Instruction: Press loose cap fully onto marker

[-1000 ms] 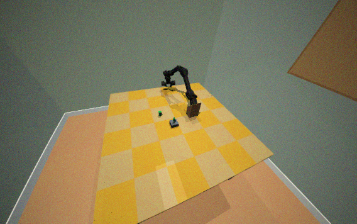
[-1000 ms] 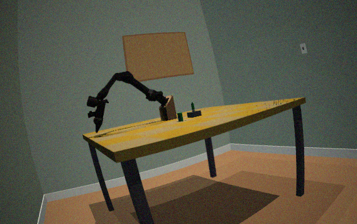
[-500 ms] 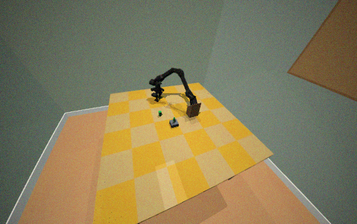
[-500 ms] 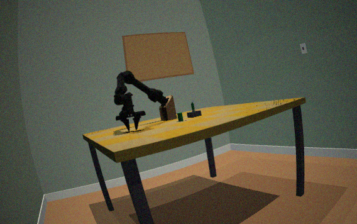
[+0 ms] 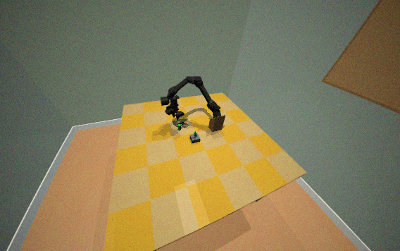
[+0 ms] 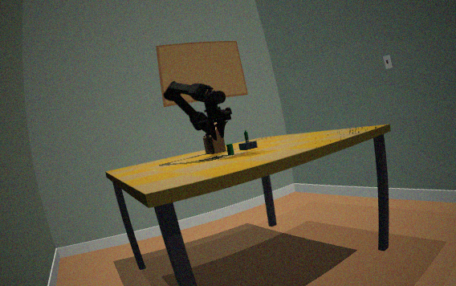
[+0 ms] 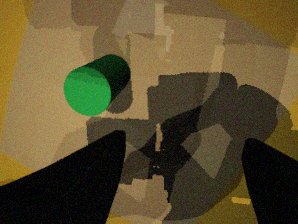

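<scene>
A green cap (image 5: 179,127) (image 6: 230,149) (image 7: 87,91) stands upright on the table. In the wrist view it is at the upper left, beyond the left fingertip and outside the gap between the fingers. My gripper (image 5: 179,118) (image 6: 218,136) (image 7: 185,144) points down, a little above the table and off to one side of the cap. It is partly open, with nothing between the fingers. The marker (image 5: 195,134) (image 6: 246,136) stands upright with its green tip up in the dark holder block (image 5: 194,139) (image 6: 248,145). The marker and holder are outside the wrist view.
A brown upright block (image 5: 217,123) (image 6: 219,145) stands by the arm's base on the yellow checkered table (image 5: 197,162) (image 6: 177,192). The arm arches above the table and casts shadows near the cap. A brown board (image 5: 370,60) (image 6: 201,66) is on the wall.
</scene>
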Motion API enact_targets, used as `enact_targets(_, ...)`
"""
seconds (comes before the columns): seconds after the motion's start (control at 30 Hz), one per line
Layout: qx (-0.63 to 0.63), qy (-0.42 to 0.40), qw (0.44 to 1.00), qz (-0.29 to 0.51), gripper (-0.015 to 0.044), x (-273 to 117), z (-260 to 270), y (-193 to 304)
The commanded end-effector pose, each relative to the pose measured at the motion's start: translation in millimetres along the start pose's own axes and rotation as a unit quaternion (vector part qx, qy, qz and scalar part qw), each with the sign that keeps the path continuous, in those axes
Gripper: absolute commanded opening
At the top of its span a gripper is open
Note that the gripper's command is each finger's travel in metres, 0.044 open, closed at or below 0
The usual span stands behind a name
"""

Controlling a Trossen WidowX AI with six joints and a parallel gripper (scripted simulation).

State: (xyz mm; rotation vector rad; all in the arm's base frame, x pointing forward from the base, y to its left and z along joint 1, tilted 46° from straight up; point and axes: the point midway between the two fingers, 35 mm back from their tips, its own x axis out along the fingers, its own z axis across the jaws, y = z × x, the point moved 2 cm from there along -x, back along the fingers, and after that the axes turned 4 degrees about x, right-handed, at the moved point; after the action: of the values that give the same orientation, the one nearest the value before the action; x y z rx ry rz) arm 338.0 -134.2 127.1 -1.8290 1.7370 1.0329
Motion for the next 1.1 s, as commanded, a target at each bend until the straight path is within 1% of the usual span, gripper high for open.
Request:
enact_targets(0.0, -0.15, 0.019, 0.988, 0.008, 0.0251, -18, 45, -7)
enact_targets(0.07, -0.208, 0.029, 0.978, 0.011, 0.0251, -26, 63, -8)
enact_targets(0.2, -0.216, 0.031, 0.976, 0.012, 0.0251, -26, 65, -8)
enact_targets(0.23, -0.216, 0.031, 0.976, 0.012, 0.0251, -24, 65, -8)
enact_targets(0.33, -0.215, 0.031, 0.976, 0.012, 0.0251, 6, 61, -6)
enact_targets(0.37, -0.215, 0.031, 0.976, 0.012, 0.0251, 8, 61, -6)
enact_targets(1.07, -0.215, 0.031, 0.976, 0.012, 0.0251, 43, 59, -6)
